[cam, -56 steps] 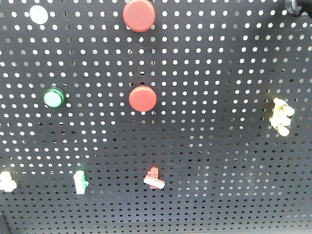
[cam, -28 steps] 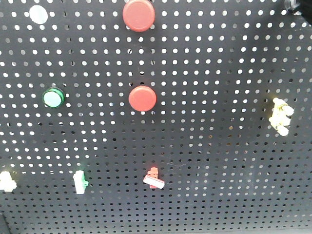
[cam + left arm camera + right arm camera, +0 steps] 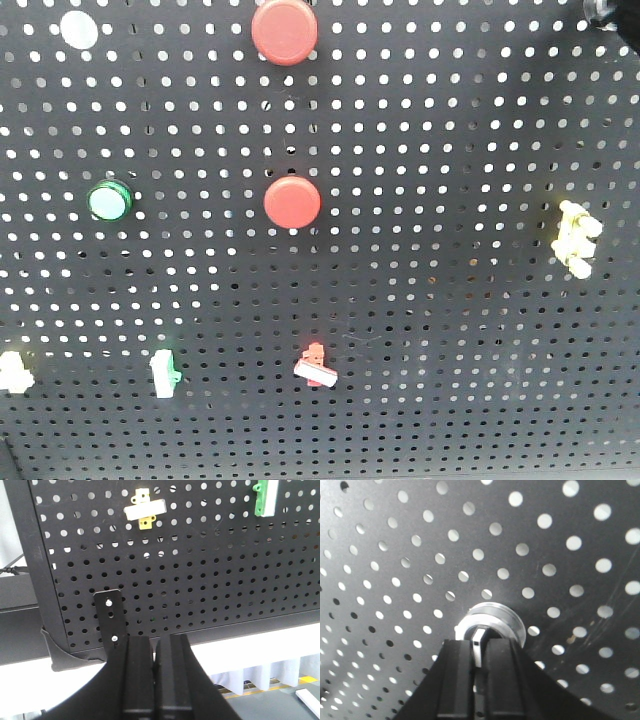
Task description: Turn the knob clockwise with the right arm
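A black perforated metal pegboard [image 3: 460,330] carries two round red push buttons [image 3: 285,31] [image 3: 292,202] one above the other, with a green-ringed round button [image 3: 108,200] to their left. Along the lower row sit a green-and-white toggle switch [image 3: 164,373] and a red-and-white toggle switch [image 3: 315,365]. A yellow-and-white toggle switch [image 3: 576,238] sits near the right edge.

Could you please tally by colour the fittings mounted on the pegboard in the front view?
Red: 3, namely the top button, the middle button and the small clip.
Green: 2, the round button and the clip.
Yellow: 2, the right clip and the lower-left clip.
White: 1, the cap.
Silver: 1, the knob.
Total: 9.
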Robot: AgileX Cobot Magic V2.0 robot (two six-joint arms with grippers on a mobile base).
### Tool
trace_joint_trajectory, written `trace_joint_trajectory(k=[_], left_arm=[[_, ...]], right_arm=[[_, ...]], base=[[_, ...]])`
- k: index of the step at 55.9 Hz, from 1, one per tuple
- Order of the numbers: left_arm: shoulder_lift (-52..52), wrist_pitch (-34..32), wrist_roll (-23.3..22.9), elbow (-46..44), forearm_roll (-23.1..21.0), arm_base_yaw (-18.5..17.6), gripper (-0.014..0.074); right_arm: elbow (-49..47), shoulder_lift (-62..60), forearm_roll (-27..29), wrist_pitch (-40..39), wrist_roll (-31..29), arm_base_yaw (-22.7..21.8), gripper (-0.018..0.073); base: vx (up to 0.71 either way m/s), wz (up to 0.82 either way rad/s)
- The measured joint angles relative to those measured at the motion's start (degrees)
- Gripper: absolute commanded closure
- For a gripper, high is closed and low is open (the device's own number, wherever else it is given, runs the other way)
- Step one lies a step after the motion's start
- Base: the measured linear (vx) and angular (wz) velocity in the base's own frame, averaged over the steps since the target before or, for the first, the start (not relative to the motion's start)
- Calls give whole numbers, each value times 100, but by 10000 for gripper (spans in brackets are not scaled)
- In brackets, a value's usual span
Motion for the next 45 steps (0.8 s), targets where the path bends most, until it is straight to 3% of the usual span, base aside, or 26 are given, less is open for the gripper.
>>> trace_joint_trajectory(k=[9,24,45], left_arm=[[0,0,0,0,0,0,594],[0,0,0,0,0,0,594],[0,0,0,0,0,0,594]], right_arm=[[-12,-70,72,-70,0,15,128],[199,-576,65,-39,-444,58,158],[1539,-2094,47,210,-670,59,167]], base=[[0,0],[0,0],[0,0]])
